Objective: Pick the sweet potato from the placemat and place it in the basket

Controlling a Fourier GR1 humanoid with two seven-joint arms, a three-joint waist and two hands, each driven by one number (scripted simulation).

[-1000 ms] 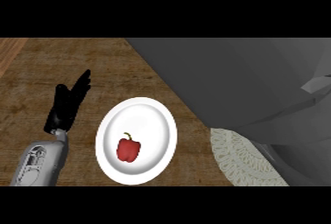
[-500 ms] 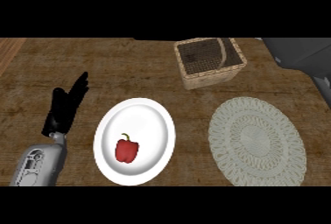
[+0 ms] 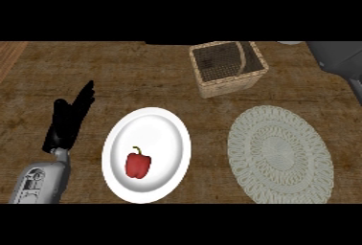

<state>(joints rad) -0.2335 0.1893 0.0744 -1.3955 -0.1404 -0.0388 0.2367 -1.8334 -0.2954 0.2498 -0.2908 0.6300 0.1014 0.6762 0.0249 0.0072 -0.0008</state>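
Left hand [image 3: 67, 122] resting at frame left, fingers lying straight, holding nothing, basket [image 3: 226, 86] sitting upper centre, placemat [image 3: 281, 155] lying lower right — sweet potato's whereabouts cannot be told, white plate [image 3: 157, 131] carrying a red pepper [image 3: 137, 163]

Dim, flat light across the worktop [image 3: 141, 72], the white plate [image 3: 161, 128] glows brightest, soft grey shading toward its lower rim, basket [image 3: 233, 87] dark inside
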